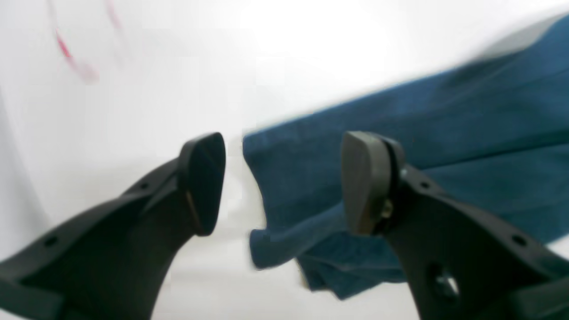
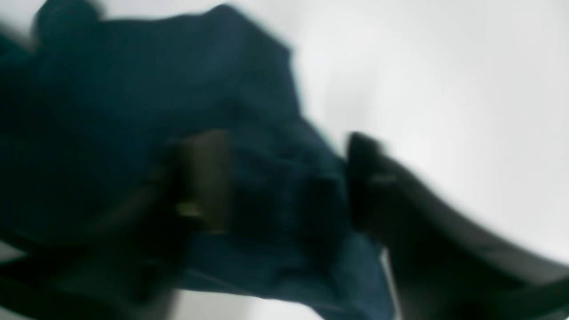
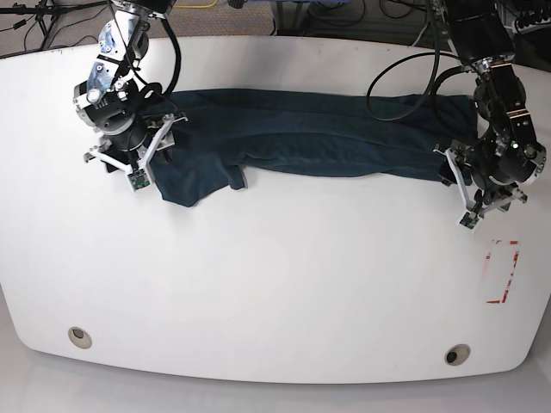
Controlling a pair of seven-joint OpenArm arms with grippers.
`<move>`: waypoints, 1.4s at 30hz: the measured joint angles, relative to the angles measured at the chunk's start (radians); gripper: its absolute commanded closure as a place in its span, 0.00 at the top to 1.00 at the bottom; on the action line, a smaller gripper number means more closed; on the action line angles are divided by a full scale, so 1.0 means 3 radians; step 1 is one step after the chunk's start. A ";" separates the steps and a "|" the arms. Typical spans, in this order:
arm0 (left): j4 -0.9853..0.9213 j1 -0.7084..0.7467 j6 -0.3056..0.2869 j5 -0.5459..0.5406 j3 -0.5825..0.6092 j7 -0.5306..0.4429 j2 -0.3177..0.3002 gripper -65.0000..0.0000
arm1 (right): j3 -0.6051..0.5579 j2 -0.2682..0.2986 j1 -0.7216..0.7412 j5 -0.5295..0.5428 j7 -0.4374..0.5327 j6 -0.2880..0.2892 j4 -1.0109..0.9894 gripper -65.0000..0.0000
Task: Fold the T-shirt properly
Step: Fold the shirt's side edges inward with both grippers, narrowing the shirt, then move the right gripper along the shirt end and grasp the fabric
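Your left gripper (image 1: 284,182) is hanging spread at the T-shirt (image 3: 327,138) corner; your right gripper (image 2: 289,182), also spread, is risking catching several bunched layers.

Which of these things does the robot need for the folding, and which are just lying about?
Needed: the T-shirt, the left gripper, the right gripper.

Lying about: red tape outline, two round table holes, cables.
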 measured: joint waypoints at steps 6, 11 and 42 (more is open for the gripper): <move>-0.0296 0.0266 -0.0019 0.0184 0.0013 -0.0281 0.0031 0.35 | 0.0020 0.0084 -0.0065 -0.0010 0.0031 0.0001 -0.0181 0.04; -0.0411 0.0383 -0.0022 0.0159 0.0034 -0.0423 -0.0067 0.24 | 0.0041 0.0163 -0.0060 -0.0028 0.0028 -0.0004 -0.0342 0.06; -0.0852 -0.0215 -0.0019 0.0219 0.0013 -0.0451 -0.0020 0.36 | 0.0057 0.0613 0.0643 -0.0032 0.0173 0.0013 -0.0778 0.57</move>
